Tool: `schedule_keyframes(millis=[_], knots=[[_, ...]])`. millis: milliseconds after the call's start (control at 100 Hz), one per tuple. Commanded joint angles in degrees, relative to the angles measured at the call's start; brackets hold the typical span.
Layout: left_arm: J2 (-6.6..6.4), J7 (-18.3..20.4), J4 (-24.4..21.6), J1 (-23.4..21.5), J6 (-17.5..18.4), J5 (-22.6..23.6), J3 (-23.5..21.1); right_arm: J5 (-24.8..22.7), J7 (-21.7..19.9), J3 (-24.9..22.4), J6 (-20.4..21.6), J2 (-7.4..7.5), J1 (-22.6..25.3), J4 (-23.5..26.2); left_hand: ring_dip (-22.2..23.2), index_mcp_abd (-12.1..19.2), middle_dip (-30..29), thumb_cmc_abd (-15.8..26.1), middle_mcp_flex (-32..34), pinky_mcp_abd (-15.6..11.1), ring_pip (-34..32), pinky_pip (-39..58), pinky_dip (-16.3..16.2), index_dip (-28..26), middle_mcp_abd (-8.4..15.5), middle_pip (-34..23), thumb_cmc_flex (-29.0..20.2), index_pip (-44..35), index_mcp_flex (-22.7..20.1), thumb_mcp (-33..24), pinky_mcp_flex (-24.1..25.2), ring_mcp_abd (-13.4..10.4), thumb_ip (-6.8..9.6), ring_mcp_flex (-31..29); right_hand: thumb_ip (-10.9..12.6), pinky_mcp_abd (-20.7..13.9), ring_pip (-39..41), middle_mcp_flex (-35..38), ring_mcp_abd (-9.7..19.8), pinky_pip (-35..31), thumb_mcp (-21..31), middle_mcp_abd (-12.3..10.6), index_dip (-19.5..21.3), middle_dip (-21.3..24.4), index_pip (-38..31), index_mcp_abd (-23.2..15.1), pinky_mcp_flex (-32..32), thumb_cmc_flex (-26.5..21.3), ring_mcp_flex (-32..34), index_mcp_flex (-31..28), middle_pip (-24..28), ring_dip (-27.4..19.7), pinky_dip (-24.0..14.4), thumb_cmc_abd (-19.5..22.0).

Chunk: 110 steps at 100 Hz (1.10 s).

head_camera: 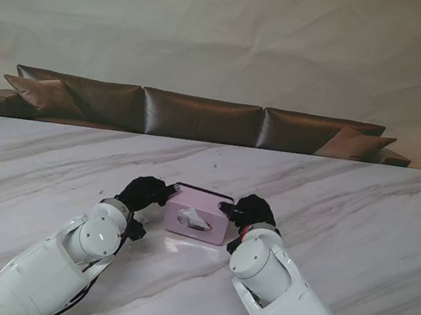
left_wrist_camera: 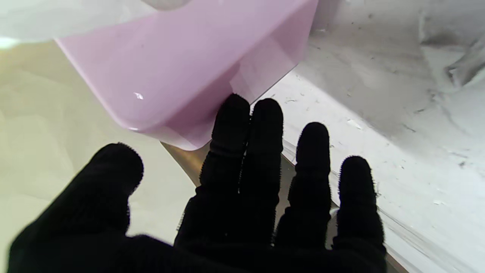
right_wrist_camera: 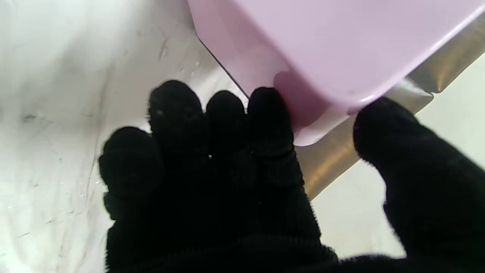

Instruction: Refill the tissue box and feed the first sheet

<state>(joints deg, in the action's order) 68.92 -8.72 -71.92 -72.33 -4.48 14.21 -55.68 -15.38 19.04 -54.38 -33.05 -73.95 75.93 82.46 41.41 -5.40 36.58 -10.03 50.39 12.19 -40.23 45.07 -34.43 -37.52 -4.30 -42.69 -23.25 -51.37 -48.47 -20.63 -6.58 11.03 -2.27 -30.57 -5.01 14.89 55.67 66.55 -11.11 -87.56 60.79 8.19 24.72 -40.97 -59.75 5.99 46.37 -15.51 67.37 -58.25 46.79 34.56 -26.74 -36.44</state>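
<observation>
Fingers [left_wrist_camera: 231,125] of both hands clasp one pink tissue box [head_camera: 199,214] — one sheet [head_camera: 195,219] showing.

One tissue box [head_camera: 198,213], two hands.

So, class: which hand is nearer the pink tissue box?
Neither clearly: the left hand touches the pink tissue box at its left end, the right hand at its right end.

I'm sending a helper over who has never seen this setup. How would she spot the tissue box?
On the marble table before the brown sofa, look between the black-gloved left hand and right hand. The tissue box there is pink, with white tissue showing at the front.
</observation>
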Motion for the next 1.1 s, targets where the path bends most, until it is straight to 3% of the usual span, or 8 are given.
schedule_keyframes(millis=[0,140,250,390,640,800,970,1090], knots=[[0.72,1.05,-0.62,-0.69,-0.11,0.52,-0.47,0.53,-1.15,-0.38,0.08,-0.32,0.18,0.04,-0.96,9.97,-1.23,2.49,-2.73,1.34,0.95,21.24,-0.18,3.64,3.5,1.42,1.92,4.17,1.95,3.87,1.53,0.29,1.83,2.54,3.66,-3.63,-0.42,1.72,-0.94,-1.08,-3.13,-3.63,3.72,-0.82,9.54,-8.75,-1.23,3.56,-0.79,-1.1,0.79,-0.17,0.86,3.56],[0.16,2.07,-2.54,-2.16,-1.05,0.91,-1.78,1.05,-2.48,-1.24,0.21,0.2,0.66,0.37,-1.49,9.11,-2.14,4.04,-4.2,1.49,1.92,20.66,-0.15,5.46,3.18,2.26,0.66,5.89,2.49,12.01,2.09,0.48,2.6,3.74,5.19,-3.41,-1.07,-0.75,-1.36,-0.13,-10.14,-2.94,6.85,-0.57,13.69,-7.08,-2.68,5.04,-2.82,0.84,0.45,-0.12,1.1,5.81],[-0.57,3.29,-3.88,-3.1,-1.48,2.53,-2.42,0.46,-3.4,-1.56,0.49,0.74,1.3,1.07,-1.66,9.24,-2.27,3.73,-4.61,1.55,2.3,20.29,0.0,5.75,3.37,2.56,0.95,6.46,3.01,13.01,2.24,0.17,2.66,3.99,9.41,-3.64,-1.45,-3.18,-1.3,0.63,-13.89,-2.91,7.29,-0.52,15.4,-6.42,-3.71,6.91,-4.4,3.33,0.41,0.01,1.15,5.95],[-1.24,4.12,-5.1,-4.29,-1.64,4.45,-3.18,-0.87,-3.79,-1.89,1.18,1.29,2.38,2.11,-2.19,9.09,-2.78,3.67,-5.75,1.61,3.41,19.22,0.43,6.68,3.66,3.63,1.09,8.32,4.19,14.13,2.54,-0.31,3.12,4.47,11.33,-3.88,-2.12,-6.37,-1.32,1.68,-12.85,-2.75,6.88,-0.24,17.08,-5.65,-4.98,10.03,-6.27,6.79,-0.07,0.03,1.28,4.21],[-1.8,4.44,-6.58,-6.27,-0.6,5.83,-4.62,-2.59,-5.06,-2.74,2.25,2.38,4.85,4.78,-3.74,8.79,-4.01,3.18,-10.55,1.71,6.54,15.93,1.59,9.32,4.74,6.12,0.61,12.92,8.57,15.73,4.78,-1.59,4.06,6.52,11.45,-4.25,-3.51,-12.12,-1.24,3.45,-9.7,-2.93,5.78,0.34,19.67,-4.48,-7.18,12.87,-9.51,13.23,-0.79,-0.05,1.34,2.71],[-1.94,3.58,-7.05,-7.55,0.98,6.81,-5.36,-4.21,-6.2,-3.21,2.9,3.22,6.43,6.16,-4.14,9.04,-4.5,0.35,-14.04,1.66,7.75,14.59,1.94,10.45,6.18,7.28,-0.86,15.19,12.28,15.53,5.7,-2.53,4.59,8.09,13.82,-4.75,-5.07,-18.99,-0.48,5.25,-8.98,-4.18,4.76,1.39,20.88,-4.02,-9.14,10.29,-12.6,20.35,-1.4,-0.02,0.76,-0.79],[-2.46,2.03,-8.28,-9.7,1.84,11.13,-6.53,-8.05,-9.81,-4.09,3.32,5.09,8.45,8.55,-4.53,8.08,-4.67,-3.52,-24.09,0.28,9.98,11.99,2.09,11.48,8.21,8.0,-2.34,17.73,23.02,14.14,8.0,-3.77,5.13,12.58,18.08,-6.72,-7.52,-29.97,1.46,8.51,-8.43,-5.96,4.07,2.55,20.05,-2.49,-12.72,5.83,-18.28,32.35,-1.0,-0.09,-0.44,-4.74],[-2.75,1.03,-9.18,-11.62,2.67,13.31,-7.4,-9.41,-11.65,-4.7,3.22,5.91,9.57,9.73,-4.43,7.08,-4.5,-6.6,-28.23,-0.15,10.52,10.94,1.75,11.1,8.63,7.48,-3.28,16.9,28.01,12.07,8.76,-4.1,5.21,14.15,19.54,-7.47,-8.55,-33.66,2.57,10.54,-11.29,-6.19,3.31,3.56,18.57,-2.21,-14.48,-0.32,-20.56,35.88,-0.49,-0.17,-1.39,-5.93]])
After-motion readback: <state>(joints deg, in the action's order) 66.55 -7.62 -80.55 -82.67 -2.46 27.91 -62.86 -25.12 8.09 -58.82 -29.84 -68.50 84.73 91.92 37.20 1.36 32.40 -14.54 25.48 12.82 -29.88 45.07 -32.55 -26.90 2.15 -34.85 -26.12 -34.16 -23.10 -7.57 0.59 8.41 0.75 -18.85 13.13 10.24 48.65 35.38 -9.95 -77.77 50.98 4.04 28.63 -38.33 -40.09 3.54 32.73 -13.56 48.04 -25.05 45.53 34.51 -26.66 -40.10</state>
